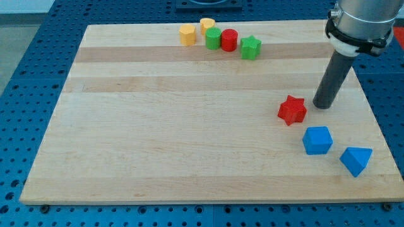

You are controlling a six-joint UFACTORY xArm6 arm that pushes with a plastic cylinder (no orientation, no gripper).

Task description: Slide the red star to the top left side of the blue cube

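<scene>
The red star [291, 110] lies on the wooden board at the view's right, just up and left of the blue cube [317, 140]. A small gap separates star and cube. My tip [322, 105] stands on the board just to the right of the red star, slightly above it, with a narrow gap between them. The tip is above the blue cube. The dark rod rises up to the view's top right.
A blue triangular block [356, 160] lies right of and below the cube, near the board's right edge. At the view's top sit a yellow block [187, 34], another yellow block [207, 26], a green cylinder [213, 38], a red cylinder [229, 40] and a green star [250, 47].
</scene>
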